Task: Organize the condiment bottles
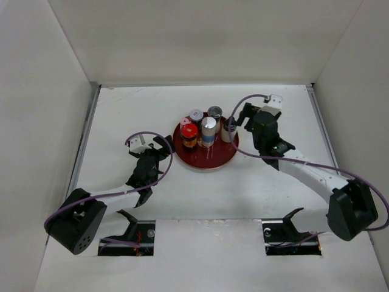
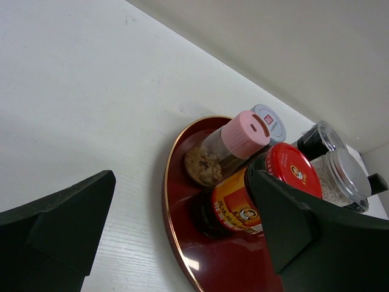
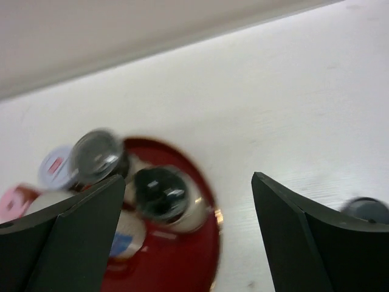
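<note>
White table; plain pale walls on three sides; even light

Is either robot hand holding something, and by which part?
No, nothing is held. The left hand and right hand are both open and empty beside the round red tray.

Overhead plus two wrist cameras.
Top looks down on the table from behind; left wrist sits low, close beside the tray; right wrist looks down on it; all share the bottles.
</note>
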